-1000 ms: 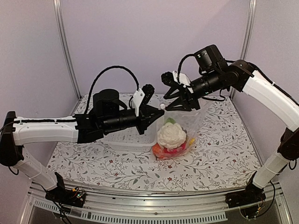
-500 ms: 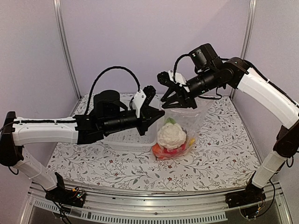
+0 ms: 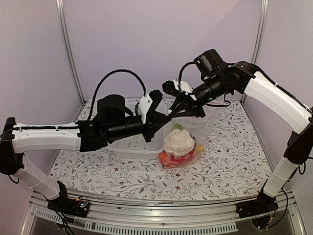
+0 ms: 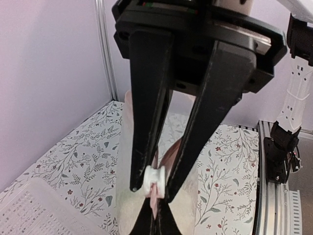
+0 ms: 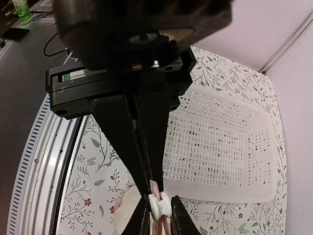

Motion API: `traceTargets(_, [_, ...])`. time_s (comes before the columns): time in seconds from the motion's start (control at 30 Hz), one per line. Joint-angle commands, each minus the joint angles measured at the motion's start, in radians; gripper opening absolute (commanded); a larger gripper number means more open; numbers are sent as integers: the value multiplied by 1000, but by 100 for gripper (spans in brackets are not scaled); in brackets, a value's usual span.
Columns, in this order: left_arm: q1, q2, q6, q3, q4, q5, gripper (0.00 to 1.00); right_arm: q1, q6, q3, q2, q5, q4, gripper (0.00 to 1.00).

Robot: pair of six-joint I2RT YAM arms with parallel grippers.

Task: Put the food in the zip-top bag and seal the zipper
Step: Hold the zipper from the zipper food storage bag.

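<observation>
The clear zip-top bag (image 3: 196, 128) hangs above the table, held up at its mouth. Inside it are a white cauliflower (image 3: 179, 142), with red and orange pieces (image 3: 172, 159) under it and a yellow piece (image 3: 200, 148) beside it. My left gripper (image 3: 165, 117) is shut on the pinkish zipper (image 4: 156, 199) right beside its white slider. My right gripper (image 3: 172, 111) is part open, with the slider (image 5: 161, 206) between its fingertips. The tips of the two grippers meet nose to nose at the bag's left top corner.
A white slotted basket (image 3: 137, 144) stands on the flowered table just left of the bag, under my left arm; it also shows in the right wrist view (image 5: 220, 142). Metal frame posts (image 3: 68, 54) and purple walls enclose the table.
My right gripper has closed further around the slider, right beside the left gripper. The left gripper and the bag's contents have hardly moved.
</observation>
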Motion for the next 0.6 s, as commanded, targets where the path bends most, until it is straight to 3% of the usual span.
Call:
traceTargets(0.0, [-15, -24, 13, -12, 21, -7, 0, 9, 0, 21, 6, -5, -20, 13])
traceTargets(0.57, [-15, -6, 24, -8, 19, -14, 0, 9, 42, 58, 3, -16, -33, 16])
